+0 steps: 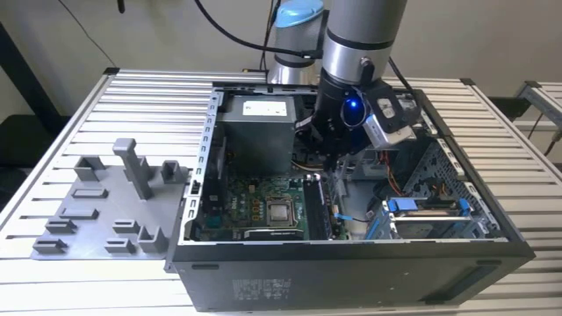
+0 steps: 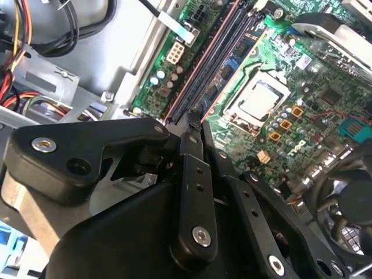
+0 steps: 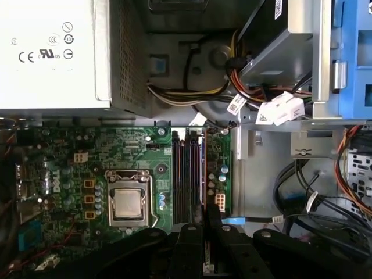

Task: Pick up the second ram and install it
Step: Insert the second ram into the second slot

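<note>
My gripper (image 1: 328,163) reaches down into the open computer case (image 1: 351,263), over the memory slots beside the processor socket (image 3: 129,203). In both wrist views its black fingers (image 2: 192,168) stand almost together. The fingertips meet at the thin top edge of the second ram (image 3: 204,168), a slim stick seen edge-on. It stands in line with the outermost slot, on the drive-bay side. More dark sticks or slots (image 3: 187,174) run alongside it. The stick's lower part is hidden by the gripper (image 3: 208,214).
The grey slotted holder tray (image 1: 97,210) lies on the slatted table at the exterior view's left, outside the case. Inside the case the power supply (image 1: 256,131) sits behind the board. Cable bundles (image 3: 256,104) and a blue drive cage (image 1: 426,210) crowd the side near the slots.
</note>
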Controlling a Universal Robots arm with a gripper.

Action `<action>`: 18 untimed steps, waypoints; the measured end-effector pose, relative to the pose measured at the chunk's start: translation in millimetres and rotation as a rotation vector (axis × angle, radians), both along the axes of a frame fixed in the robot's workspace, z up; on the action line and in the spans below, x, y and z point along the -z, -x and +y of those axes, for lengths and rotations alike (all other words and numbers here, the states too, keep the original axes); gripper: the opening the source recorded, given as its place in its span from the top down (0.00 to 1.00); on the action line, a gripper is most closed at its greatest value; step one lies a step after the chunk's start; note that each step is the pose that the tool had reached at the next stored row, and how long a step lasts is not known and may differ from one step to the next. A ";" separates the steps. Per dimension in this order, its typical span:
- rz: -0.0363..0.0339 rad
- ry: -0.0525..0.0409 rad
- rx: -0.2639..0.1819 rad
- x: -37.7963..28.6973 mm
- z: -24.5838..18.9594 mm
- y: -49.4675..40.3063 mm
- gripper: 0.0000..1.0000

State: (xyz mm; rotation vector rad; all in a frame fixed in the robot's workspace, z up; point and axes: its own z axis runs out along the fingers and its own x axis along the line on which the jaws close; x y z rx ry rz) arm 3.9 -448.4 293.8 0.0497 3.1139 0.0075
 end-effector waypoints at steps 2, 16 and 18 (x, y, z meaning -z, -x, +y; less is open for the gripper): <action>0.0038 0.0001 0.000 1.4 -0.1 0.1 0.86; 0.0052 0.0002 0.001 3.2 -0.2 0.6 0.86; 0.0052 0.0001 0.001 3.4 -0.3 0.7 0.86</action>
